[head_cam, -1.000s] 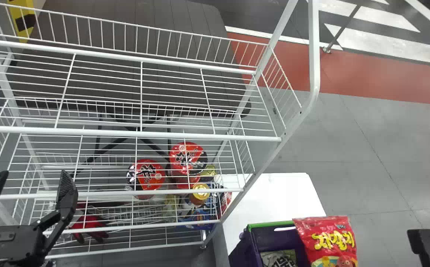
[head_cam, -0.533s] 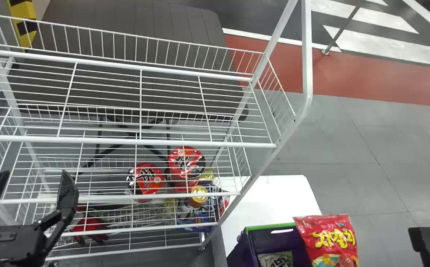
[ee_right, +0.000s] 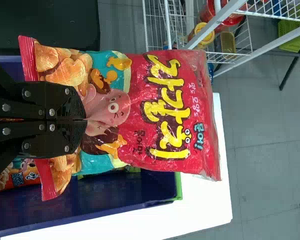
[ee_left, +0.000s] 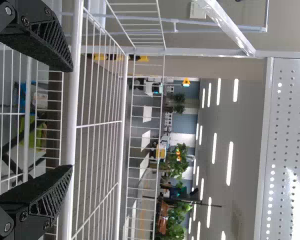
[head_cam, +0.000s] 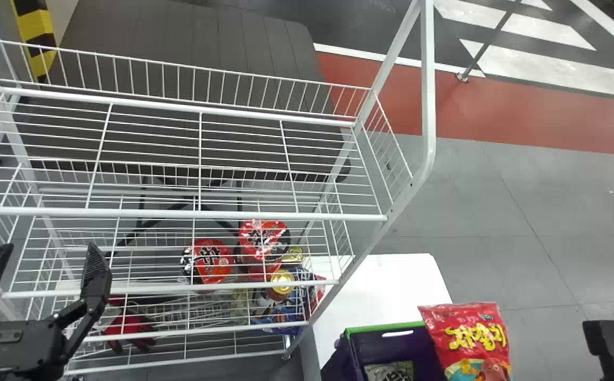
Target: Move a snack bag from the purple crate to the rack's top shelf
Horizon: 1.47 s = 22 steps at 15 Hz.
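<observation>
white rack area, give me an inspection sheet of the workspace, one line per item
surface: white table, bearing the purple crate
job's things: snack bag held up, another bag in the crate; rack nearby
clutter: red tubs on a lower shelf
grippers: right gripper shut on the snack bag; left gripper open by the rack
cables: nothing seen
surroundings: grey floor, red strip

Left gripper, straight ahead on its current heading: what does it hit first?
Probably the rack's white front rail: in the left wrist view it runs right across both fingertips of the left gripper. How much gap remains, or whether the tips would pass just under it, I can't tell from these views.
</observation>
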Available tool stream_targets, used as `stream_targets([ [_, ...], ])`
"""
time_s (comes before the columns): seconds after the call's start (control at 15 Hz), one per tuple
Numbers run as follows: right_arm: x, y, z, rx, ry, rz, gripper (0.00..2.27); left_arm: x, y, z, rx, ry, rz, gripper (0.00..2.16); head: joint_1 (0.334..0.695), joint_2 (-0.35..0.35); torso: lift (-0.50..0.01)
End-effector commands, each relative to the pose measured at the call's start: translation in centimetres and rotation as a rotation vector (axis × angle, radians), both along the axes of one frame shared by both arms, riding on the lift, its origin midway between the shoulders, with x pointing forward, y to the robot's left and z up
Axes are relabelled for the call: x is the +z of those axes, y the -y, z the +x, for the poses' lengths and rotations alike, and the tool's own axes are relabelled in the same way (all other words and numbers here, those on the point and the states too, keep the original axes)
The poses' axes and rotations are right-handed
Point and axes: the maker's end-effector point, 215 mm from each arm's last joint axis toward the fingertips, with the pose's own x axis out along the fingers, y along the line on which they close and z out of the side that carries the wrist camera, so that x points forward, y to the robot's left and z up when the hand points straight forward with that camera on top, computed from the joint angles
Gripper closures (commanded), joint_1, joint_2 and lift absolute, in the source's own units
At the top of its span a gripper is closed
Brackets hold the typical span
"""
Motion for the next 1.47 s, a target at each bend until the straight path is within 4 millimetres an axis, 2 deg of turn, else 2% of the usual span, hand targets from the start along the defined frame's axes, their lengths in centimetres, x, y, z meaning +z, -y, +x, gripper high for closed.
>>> stream_targets([
  [0.0, 0.1, 0.1, 0.3, -0.001, 0.004, -0.002, 1.78, 0.0, 0.0, 0.1, 0.000, -0.001, 0.001, 0.14, 0.695, -0.350, -0.032],
  [0.67, 0.4, 0.4, 0.6, -0.001, 0.009, -0.008, 1.78, 0.1, 0.3, 0.6, -0.009, 0.002, 0.002, 0.14, 0.695, -0.350, 0.007],
  [1.13, 0.7, 0.2, 0.9, 0.000, 0.018, -0.002, 1.78, 0.0, 0.3, 0.7, -0.008, 0.001, 0.003, 0.14, 0.695, -0.350, 0.009],
  [1.27, 1.2, -0.3, 1.2, -0.001, 0.030, 0.003, 1.78, -0.1, 0.1, 0.7, -0.005, -0.001, 0.006, 0.14, 0.695, -0.350, 0.000],
  [1.4, 2.9, -1.3, 2.0, 0.014, 0.082, 0.009, 1.78, -0.2, -0.3, 0.7, 0.002, -0.002, 0.009, 0.14, 0.695, -0.350, 0.000],
])
